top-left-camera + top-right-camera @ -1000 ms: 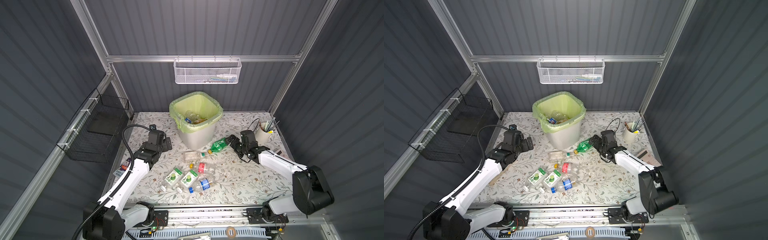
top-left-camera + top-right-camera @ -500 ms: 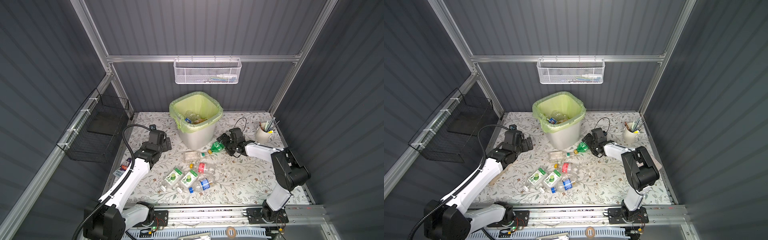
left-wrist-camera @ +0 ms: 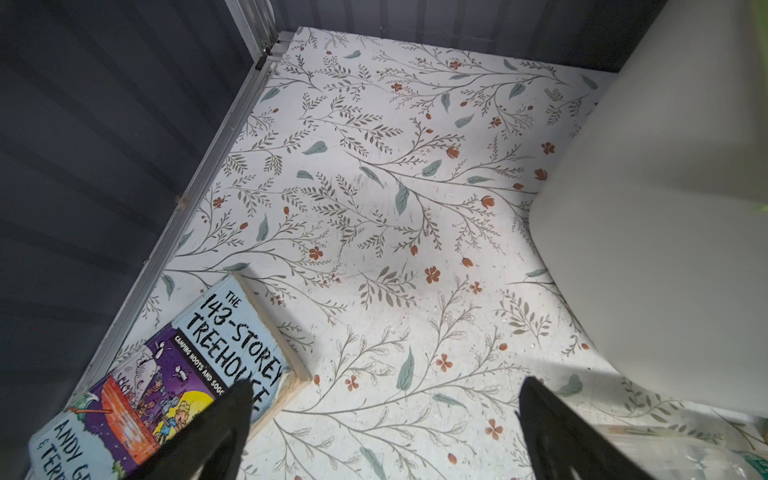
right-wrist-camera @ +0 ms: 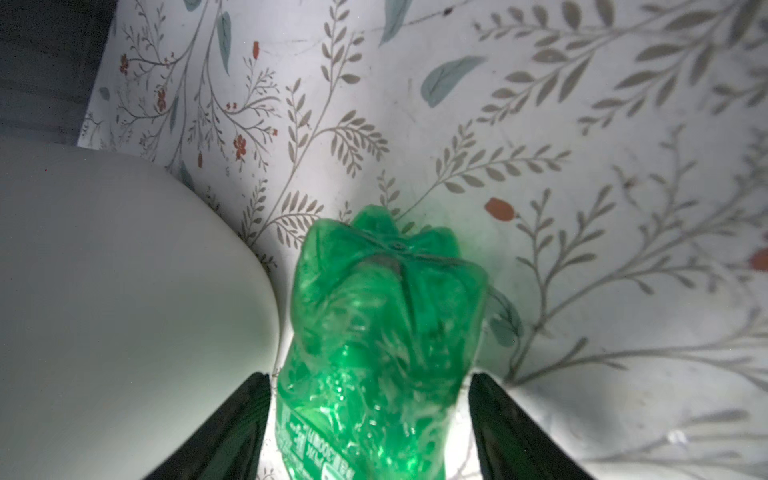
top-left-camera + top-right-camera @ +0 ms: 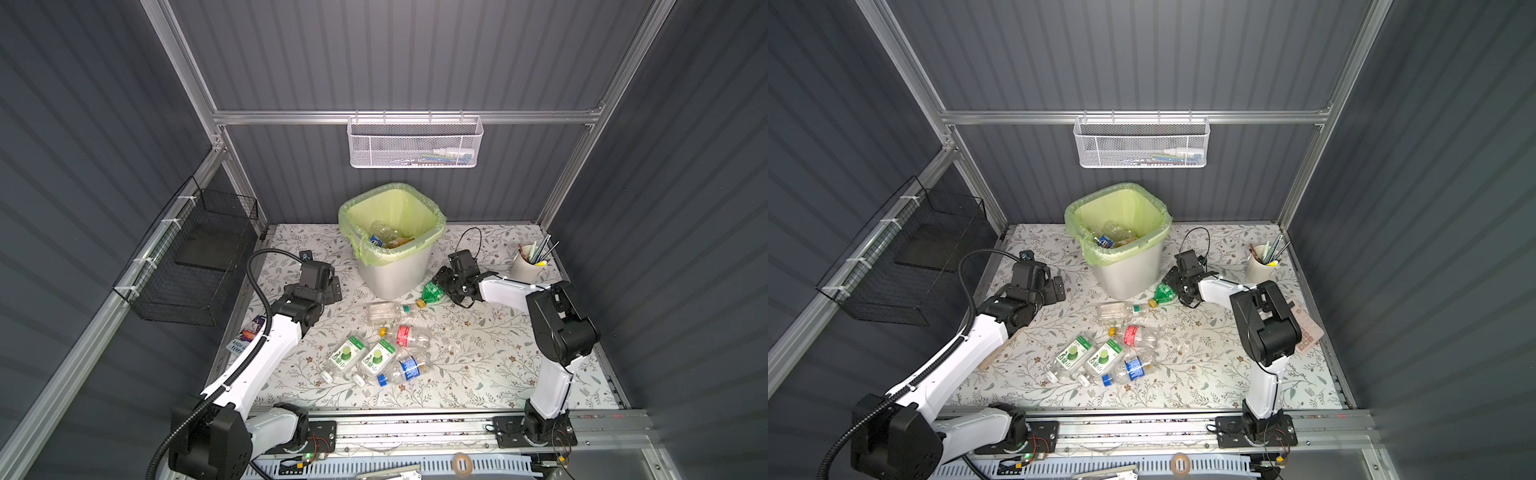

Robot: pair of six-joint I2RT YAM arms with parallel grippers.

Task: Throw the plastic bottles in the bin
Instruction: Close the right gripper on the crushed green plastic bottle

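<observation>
Six bottles (image 5: 376,360) on the table (image 5: 478,361); four bunched nearest the front edge. Farther in, the left gripper (image 3: 386,384) hangs beside the bin (image 5: 392,274), jaws fully apart, empty. On the bin's other side the green bottle (image 4: 382,316) lies on its side, just by the bin's foot. The right gripper (image 4: 368,382) straddles its body, jaws partly drawn in; pad contact unclear, possibly touching. Step in hand: grasp. Next move needs a firm squeeze, a lift above the rim, then release over the bin, which holds several bottles.
</observation>
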